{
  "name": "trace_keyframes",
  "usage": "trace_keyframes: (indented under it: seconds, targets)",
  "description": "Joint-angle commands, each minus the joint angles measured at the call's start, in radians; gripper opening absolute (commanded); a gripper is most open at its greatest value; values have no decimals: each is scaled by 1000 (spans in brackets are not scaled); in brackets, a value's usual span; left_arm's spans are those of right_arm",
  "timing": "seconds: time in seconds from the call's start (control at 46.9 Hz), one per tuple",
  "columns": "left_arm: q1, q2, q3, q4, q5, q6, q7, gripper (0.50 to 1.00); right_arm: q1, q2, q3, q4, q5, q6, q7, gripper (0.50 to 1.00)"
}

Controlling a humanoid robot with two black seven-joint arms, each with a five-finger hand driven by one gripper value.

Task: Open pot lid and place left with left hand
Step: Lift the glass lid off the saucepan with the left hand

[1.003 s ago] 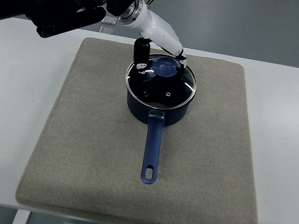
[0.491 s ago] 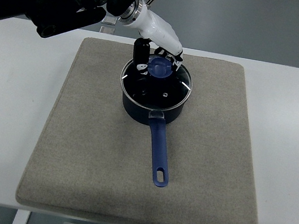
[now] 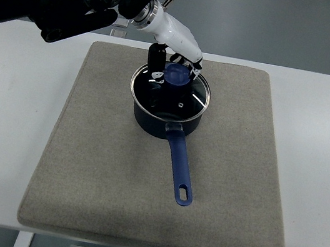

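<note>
- Reaching in from the upper left, the robot's black arm ends in a white wrist and the left hand (image 3: 173,66), whose dark fingers (image 3: 155,65) are curled around the round blue knob (image 3: 177,75) of the glass pot lid with a metal rim (image 3: 170,93).
- The lid sits on the dark blue saucepan (image 3: 164,120), seemingly a little askew toward the left over the pot's rim; whether it is fully seated or slightly raised cannot be told.
- The saucepan stands on the upper middle of the grey fabric mat (image 3: 82,166), its long blue handle (image 3: 180,167) pointing toward the near edge and slanting to the right, with a hanging hole at its end.
- The mat lies flat on the white counter (image 3: 4,135), which shows bare on both sides of it.
</note>
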Motion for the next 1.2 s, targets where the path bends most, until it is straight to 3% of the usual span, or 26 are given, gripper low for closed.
trace_keyframes:
  seconds: [0.0,0.406,0.619,1.174]
  targets:
    - [-3,0,-2,0,-3,2,0,500,0,0,0,0,0,0,0,917]
    - [-4,0,-15,12,-14,42,1,500,0,0,0,0,0,0,0,917]
    - [-4,7,-15,91,-18,71,0,500,0,0,0,0,0,0,0,917]
    - [-10,239,-2,91,-12,135,-71,500,0,0,0,0,0,0,0,917]
